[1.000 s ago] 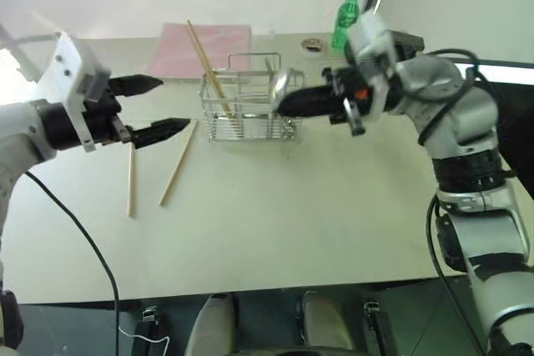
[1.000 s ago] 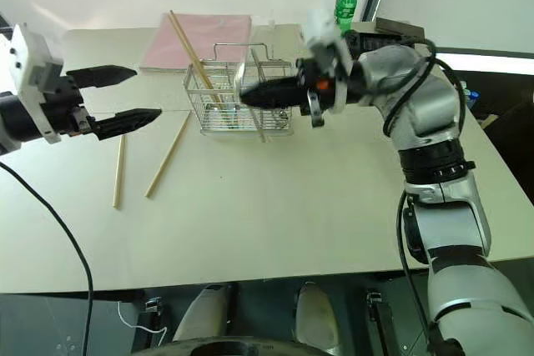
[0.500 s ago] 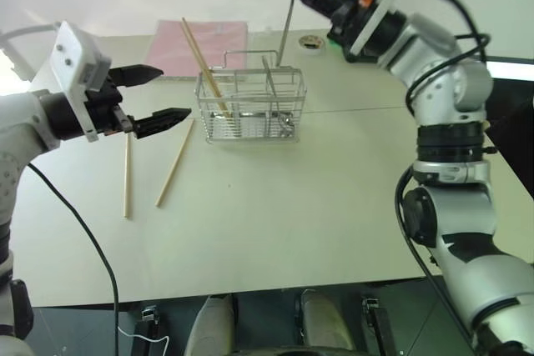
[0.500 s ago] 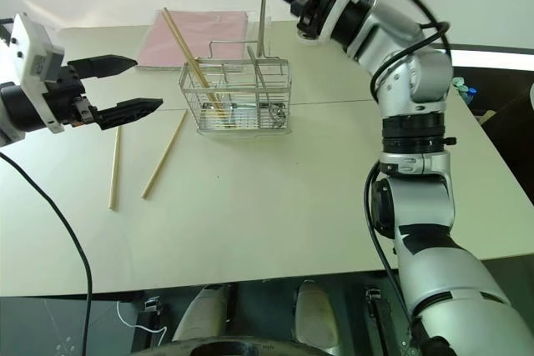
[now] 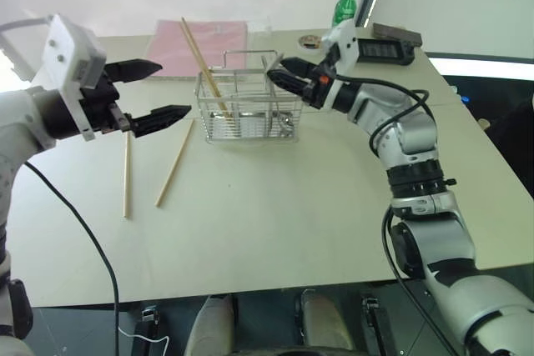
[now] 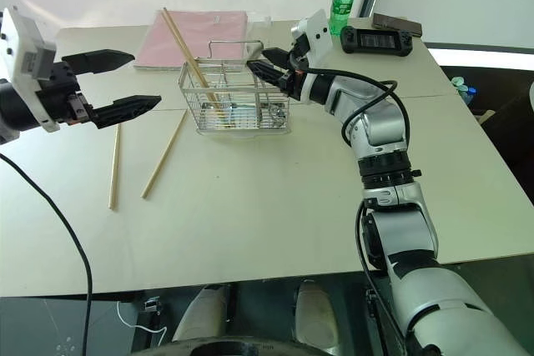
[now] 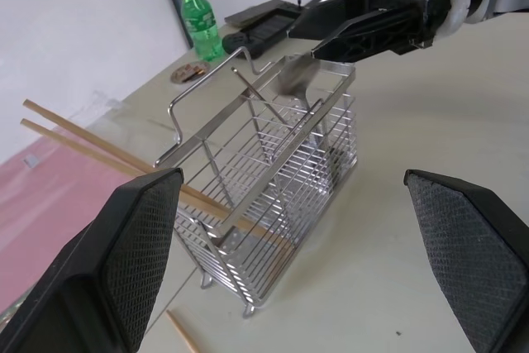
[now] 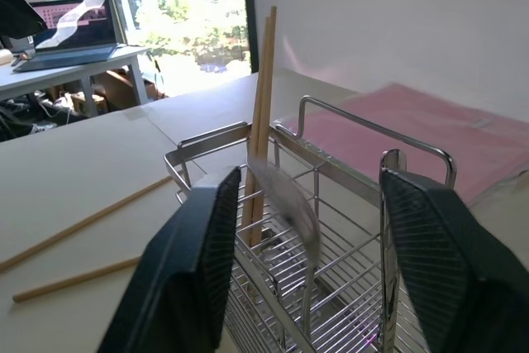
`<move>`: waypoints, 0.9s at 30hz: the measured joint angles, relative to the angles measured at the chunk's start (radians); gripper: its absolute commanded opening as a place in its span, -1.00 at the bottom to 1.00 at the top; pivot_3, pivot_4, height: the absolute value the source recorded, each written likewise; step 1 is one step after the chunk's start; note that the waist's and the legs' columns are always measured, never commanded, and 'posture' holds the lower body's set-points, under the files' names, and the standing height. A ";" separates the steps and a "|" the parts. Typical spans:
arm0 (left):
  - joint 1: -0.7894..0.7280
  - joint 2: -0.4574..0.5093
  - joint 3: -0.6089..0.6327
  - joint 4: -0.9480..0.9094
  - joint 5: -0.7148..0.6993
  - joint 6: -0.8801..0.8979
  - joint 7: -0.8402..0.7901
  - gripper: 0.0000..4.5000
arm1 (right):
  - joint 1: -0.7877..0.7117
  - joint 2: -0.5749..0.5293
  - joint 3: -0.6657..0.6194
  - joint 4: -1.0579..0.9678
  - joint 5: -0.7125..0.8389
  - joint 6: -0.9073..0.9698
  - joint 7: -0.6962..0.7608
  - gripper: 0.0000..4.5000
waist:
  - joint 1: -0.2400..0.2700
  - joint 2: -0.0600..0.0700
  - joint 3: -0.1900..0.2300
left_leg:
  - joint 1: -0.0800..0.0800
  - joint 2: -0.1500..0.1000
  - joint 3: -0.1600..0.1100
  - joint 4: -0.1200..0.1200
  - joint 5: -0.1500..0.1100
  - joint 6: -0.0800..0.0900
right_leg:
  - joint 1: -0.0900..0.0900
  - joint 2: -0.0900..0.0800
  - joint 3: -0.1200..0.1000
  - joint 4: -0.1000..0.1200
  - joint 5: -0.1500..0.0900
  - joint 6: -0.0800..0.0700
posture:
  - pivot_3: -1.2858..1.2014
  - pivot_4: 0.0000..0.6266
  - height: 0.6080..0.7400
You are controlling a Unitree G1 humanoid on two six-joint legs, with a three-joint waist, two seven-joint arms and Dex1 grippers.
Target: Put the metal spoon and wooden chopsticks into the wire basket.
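Judging by their build, the plain light-tan wooden chopsticks are light, stiff and slender, best pinched near mid-length so they do not tip. Two (image 5: 200, 47) already lean inside the left end of the rectangular silver wire basket (image 5: 250, 127), and two more (image 5: 175, 164) lie flat on the table just left of it. The small shiny metal spoon (image 7: 297, 80) looks slick and light. It sits at the basket's right-end rim, apparently loose between the spread fingers of the right gripper (image 5: 277, 71), which grips nothing. The left gripper (image 5: 173, 87) hovers left of the basket, jaws wide and empty.
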 measured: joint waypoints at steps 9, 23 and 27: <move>0.043 0.004 0.050 0.011 0.001 0.005 0.016 1.00 | -0.002 -0.208 -0.092 -0.178 0.093 0.153 0.078 0.28 | 0.005 0.000 0.000 | 0.000 0.000 0.000 0.000 0.000 0.000 | 0.000 0.000 0.000 -0.001 0.000 0.000 | 0.03 -0.52 0.72; 0.128 -0.027 0.203 0.210 0.126 0.150 0.331 1.00 | 0.568 -0.503 -0.265 -0.751 0.406 0.418 0.234 0.28 | 0.007 -0.001 -0.001 | 0.000 0.001 0.001 0.002 -0.002 0.003 | 0.004 -0.001 0.000 -0.007 -0.001 -0.004 | 0.03 -0.52 0.72; 0.019 -0.107 0.152 0.299 0.188 0.324 0.524 1.00 | 0.645 -0.464 -0.268 -0.807 0.411 0.420 0.141 0.28 | 0.029 -0.003 -0.001 | 0.000 0.001 0.001 0.002 -0.002 0.003 | 0.004 0.000 0.000 -0.009 0.001 -0.001 | 0.03 -0.52 0.72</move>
